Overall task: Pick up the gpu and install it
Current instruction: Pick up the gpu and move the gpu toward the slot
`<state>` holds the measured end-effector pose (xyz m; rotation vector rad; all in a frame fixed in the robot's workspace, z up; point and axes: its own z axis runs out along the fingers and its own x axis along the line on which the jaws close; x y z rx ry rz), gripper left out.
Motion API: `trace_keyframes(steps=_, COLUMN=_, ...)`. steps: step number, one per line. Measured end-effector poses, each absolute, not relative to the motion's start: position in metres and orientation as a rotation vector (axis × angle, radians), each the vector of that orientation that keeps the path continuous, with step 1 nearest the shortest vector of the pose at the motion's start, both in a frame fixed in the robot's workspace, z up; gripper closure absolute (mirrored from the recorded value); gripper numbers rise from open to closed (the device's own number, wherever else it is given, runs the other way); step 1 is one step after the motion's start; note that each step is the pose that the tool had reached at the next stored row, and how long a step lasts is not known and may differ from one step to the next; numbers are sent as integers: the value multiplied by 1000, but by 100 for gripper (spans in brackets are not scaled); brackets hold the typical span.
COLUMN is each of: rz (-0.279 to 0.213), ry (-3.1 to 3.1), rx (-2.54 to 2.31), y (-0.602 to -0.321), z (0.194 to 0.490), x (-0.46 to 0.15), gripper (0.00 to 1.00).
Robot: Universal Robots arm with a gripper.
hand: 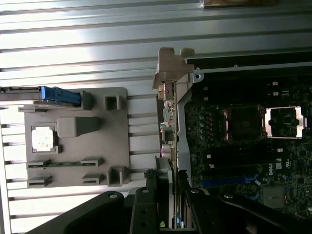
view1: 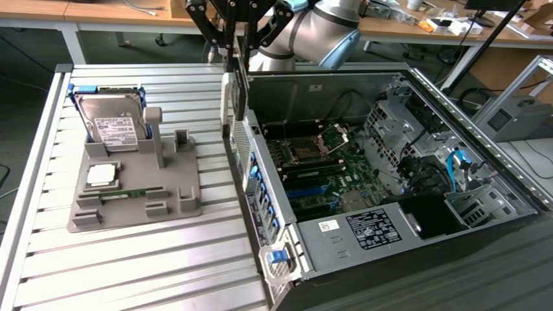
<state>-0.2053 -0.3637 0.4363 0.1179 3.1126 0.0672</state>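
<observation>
The black end effector (view1: 230, 59), at the upper centre of the exterior view, is clamped narrow on the thin, dark green gpu card with its silver metal bracket (view1: 229, 97). The card hangs edge-on above the wall of the open grey metal computer case (view1: 346, 91) on the exterior view's left. Because it sits over that wall and not the green motherboard (view1: 315, 175), the bracket could catch the rim, and a knock there might twist the card in the grip.

Robotics laboratory or test workshop, not domestic premises. Evidence: a robot arm (view1: 320, 29), its gripper (view1: 232, 61) clamped on the gpu (view1: 230, 97), stands over an opened computer case (view1: 320, 259) on a slatted aluminium table (view1: 129, 259). A grey parts fixture (view1: 186, 201) carries loose components. Wooden workbenches (view1: 103, 11) behind are cluttered with cables and small boxes — aluminium framing (view1: 509, 91) alongside.
</observation>
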Motion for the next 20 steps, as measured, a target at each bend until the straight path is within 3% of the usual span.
trace_keyframes(steps=20, rz=67, ry=3112, rx=118, y=-364, z=436, x=-189, gripper=73)
